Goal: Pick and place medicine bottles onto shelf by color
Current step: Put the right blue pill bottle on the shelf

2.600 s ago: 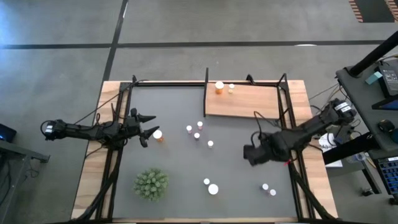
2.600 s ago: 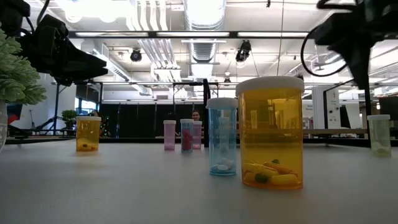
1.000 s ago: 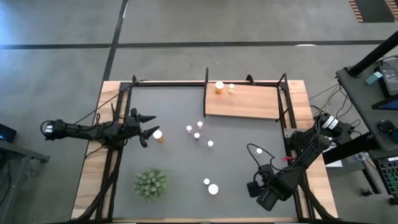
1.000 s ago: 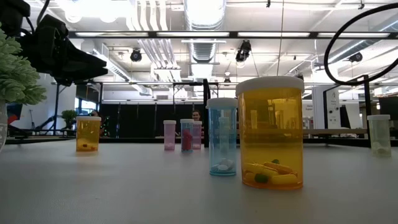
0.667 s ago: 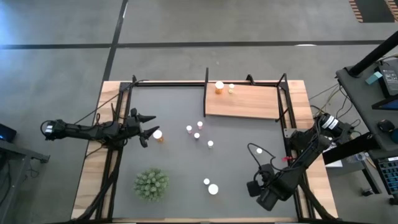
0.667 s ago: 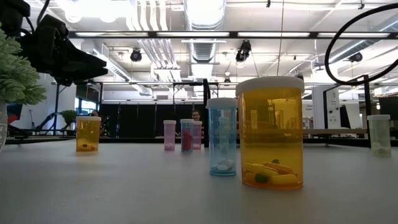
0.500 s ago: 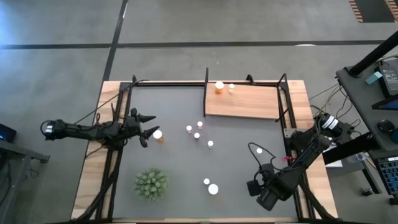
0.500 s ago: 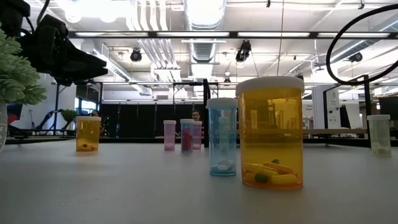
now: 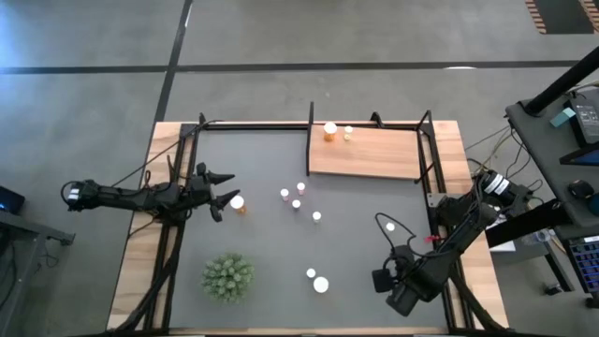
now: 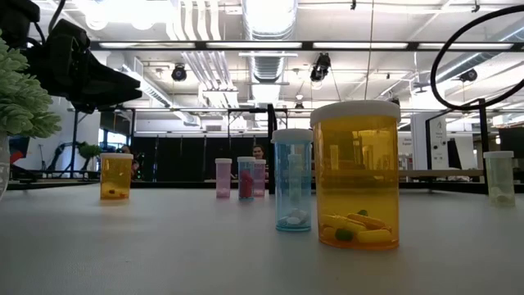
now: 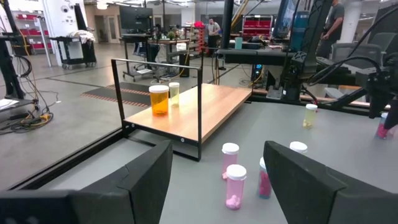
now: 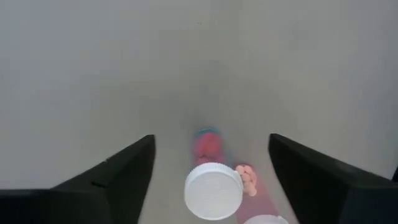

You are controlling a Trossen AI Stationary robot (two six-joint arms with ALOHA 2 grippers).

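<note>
The right tool (image 9: 401, 284) is hanging low over the near right corner of the dark mat (image 9: 374, 234), pointing straight down; in the right wrist view its two dark fingers (image 12: 112, 174) are standing wide apart on either side of a blue bottle of red pills with a white cap (image 12: 213, 190), not touching it, and the edge of a second white cap (image 12: 261, 219) is showing just beside that one. The left tool (image 9: 221, 189) is hovering at the left edge of the counter (image 9: 140, 271), its fingers (image 11: 143, 171) standing partly apart and gripping nothing, just beside an orange bottle (image 9: 238, 203). Four small bottles (image 9: 296, 197) are standing in a loose cluster near the middle of the mat; in the left wrist view two of them are looking pink (image 11: 235, 186), though the other two, partly hidden behind, are hard to name by colour. Nearer the front edge a wide orange bottle (image 10: 355, 174) and a bluish bottle (image 10: 292, 179) are standing close together, with a green spiky plant (image 9: 227, 277) well to their left. The shelf (image 9: 374, 154) is sitting at the far right of the mat, carrying an orange bottle (image 9: 330, 130) and a paler yellowish bottle (image 9: 348, 134) side by side at its far left corner.
</note>
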